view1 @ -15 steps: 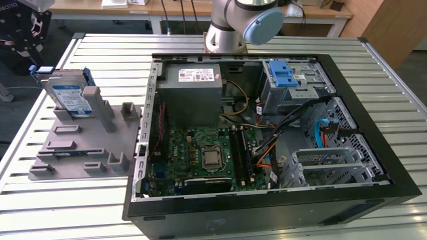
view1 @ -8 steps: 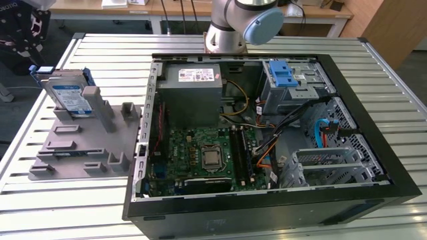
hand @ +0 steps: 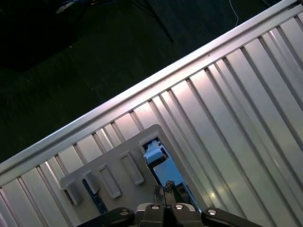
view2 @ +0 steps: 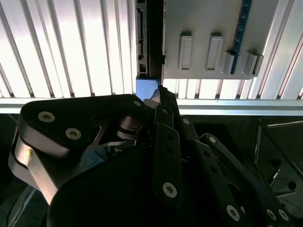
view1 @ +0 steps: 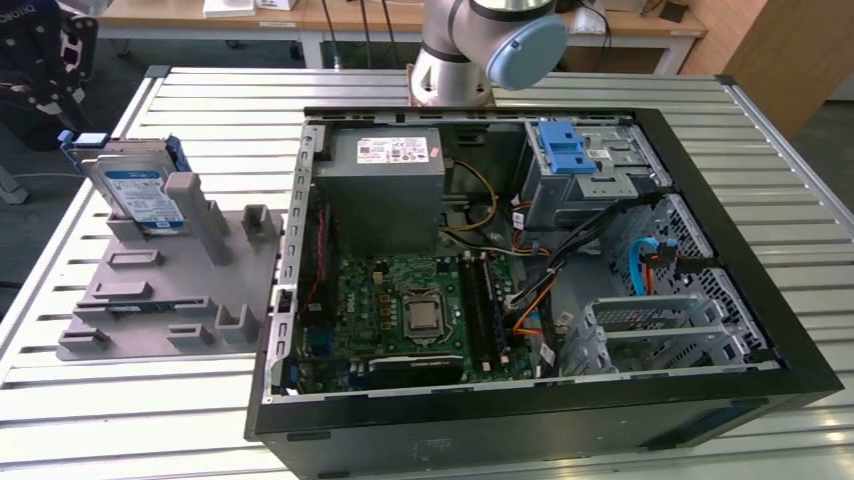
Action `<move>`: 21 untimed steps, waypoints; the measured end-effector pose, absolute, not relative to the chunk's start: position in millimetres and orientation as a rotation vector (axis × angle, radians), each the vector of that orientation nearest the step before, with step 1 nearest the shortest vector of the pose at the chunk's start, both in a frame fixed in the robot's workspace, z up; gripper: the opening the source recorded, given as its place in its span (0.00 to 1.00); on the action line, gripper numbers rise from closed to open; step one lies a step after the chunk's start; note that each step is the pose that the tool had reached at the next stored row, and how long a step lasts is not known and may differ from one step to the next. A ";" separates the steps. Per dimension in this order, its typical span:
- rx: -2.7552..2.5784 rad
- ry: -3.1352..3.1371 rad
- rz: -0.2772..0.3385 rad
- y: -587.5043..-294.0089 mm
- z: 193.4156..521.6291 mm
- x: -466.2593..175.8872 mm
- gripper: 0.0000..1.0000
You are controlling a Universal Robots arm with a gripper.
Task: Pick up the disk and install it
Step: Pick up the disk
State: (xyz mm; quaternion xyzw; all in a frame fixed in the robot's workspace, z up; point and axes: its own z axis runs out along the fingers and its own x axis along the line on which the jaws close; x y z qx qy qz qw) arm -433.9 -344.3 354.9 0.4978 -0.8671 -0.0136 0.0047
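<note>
The disk [view1: 138, 192] stands on edge in a slot of the grey holder [view1: 160, 290] at the exterior view's left. Its white-and-blue label faces forward and blue rails run along its edges. My gripper [view1: 64, 118] hangs just behind and above the disk's far upper corner. In the first wrist view the fingertips [hand: 159, 190] are pressed together right over one end of the disk [hand: 165, 174]. In the second wrist view the gripper [view2: 158, 94] sits beside the disk's blue rail end [view2: 146, 88]. I see nothing between the fingers, and the disk rests in the holder [hand: 118, 175].
An open black computer case [view1: 747, 330] lies flat on the slatted metal table [view1: 200, 100], to the exterior view's right of the holder. Inside are a motherboard [view1: 420, 310], a power supply [view1: 387, 190] and a metal drive bay with a blue latch [view1: 567, 150]. The arm's base [view1: 461, 60] stands behind the case.
</note>
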 end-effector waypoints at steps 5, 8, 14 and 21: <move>1.668 -2.649 -0.042 -344.2 354.4 -433.8 0.11; 1.733 -2.608 -0.041 -344.3 354.1 -433.8 0.11; 1.868 -2.512 -0.040 -344.3 353.6 -433.9 0.11; 2.022 -2.387 -0.039 -344.3 353.3 -433.9 0.11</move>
